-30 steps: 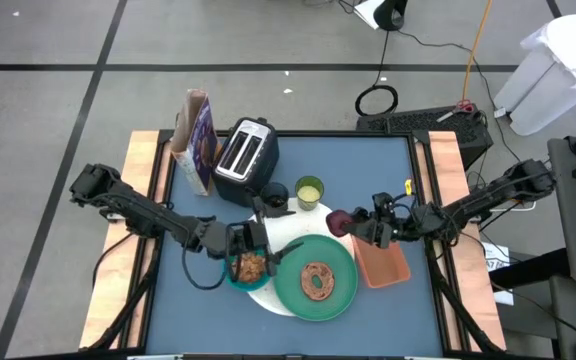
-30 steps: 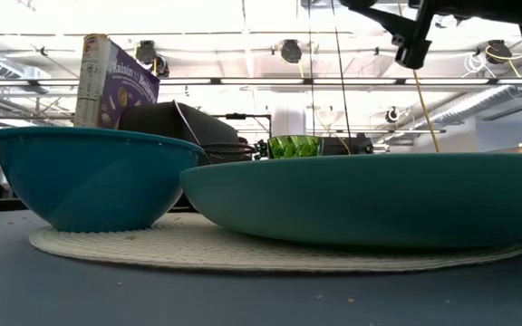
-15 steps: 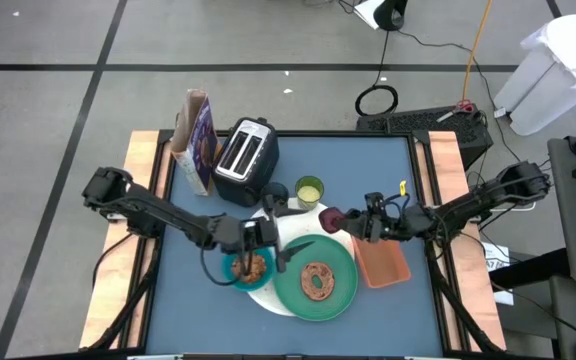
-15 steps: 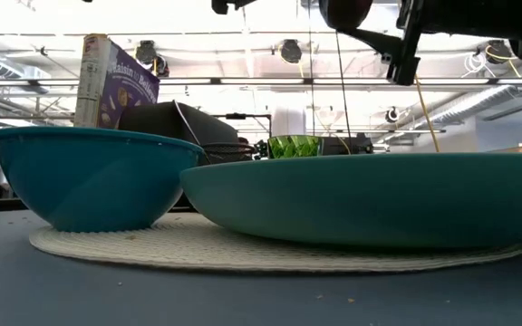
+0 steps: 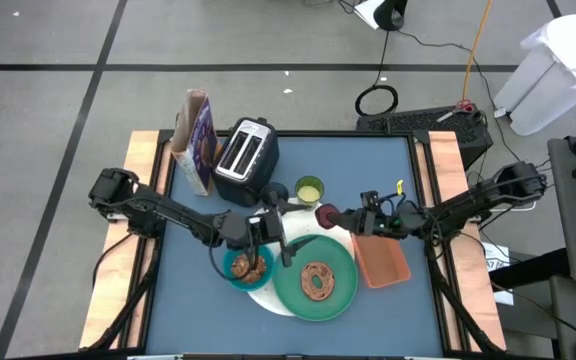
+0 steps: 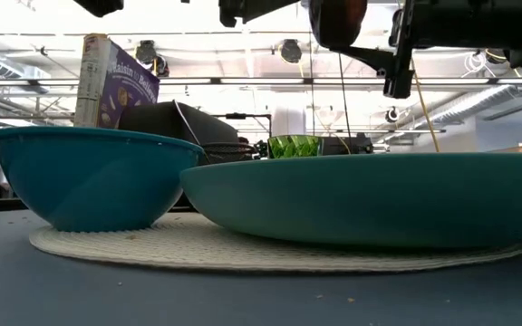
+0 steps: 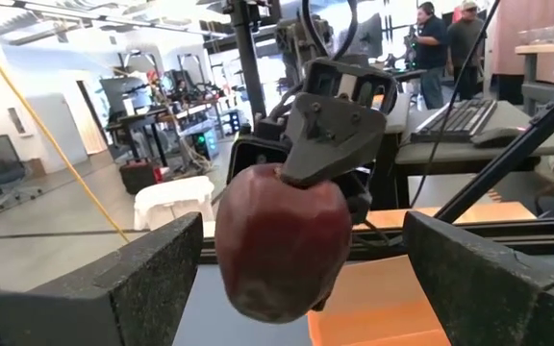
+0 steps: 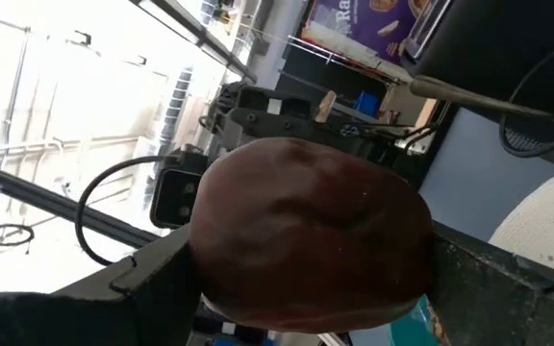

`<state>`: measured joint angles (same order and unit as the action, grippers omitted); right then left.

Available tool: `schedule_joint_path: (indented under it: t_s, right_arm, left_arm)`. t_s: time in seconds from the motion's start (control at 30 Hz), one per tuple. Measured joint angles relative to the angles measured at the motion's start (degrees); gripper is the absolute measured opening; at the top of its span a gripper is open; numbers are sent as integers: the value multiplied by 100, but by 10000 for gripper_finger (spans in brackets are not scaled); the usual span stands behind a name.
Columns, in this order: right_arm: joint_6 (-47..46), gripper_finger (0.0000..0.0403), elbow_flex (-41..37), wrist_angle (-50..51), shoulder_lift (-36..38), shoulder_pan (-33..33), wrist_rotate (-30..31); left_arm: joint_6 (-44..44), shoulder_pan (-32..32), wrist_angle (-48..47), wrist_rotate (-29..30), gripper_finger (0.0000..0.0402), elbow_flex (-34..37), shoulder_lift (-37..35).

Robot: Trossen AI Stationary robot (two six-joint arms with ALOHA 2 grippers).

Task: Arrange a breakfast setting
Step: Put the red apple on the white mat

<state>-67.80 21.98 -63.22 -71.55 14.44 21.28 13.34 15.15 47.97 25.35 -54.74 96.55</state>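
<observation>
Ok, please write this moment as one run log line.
right gripper: shut on red apple, lifted | left gripper: open, facing apple | green plate: holds pastry

two dark, slender jointed arms; black cables looped along each; grainy black fingers on the left gripper.

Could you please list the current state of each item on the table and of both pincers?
Apple: held in the air by the right pincer.
Right pincer: shut on the apple.
Left pincer: open, empty, facing the apple.
Teal bowl: upright, filled with cereal.
Green plate: flat, with a doughnut on it.
Yellow-green cup: upright.
Toaster: slots empty.
Orange tray: empty.
</observation>
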Motion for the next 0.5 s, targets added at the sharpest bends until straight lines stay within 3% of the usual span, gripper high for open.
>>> schedule_joint_path:
  t_s: [0.5]
  right_arm:
    - [225, 327, 630, -39, -592, -66, -31]
  left_arm:
    - [-8, -89, -12, -5, 363, 0, -2]
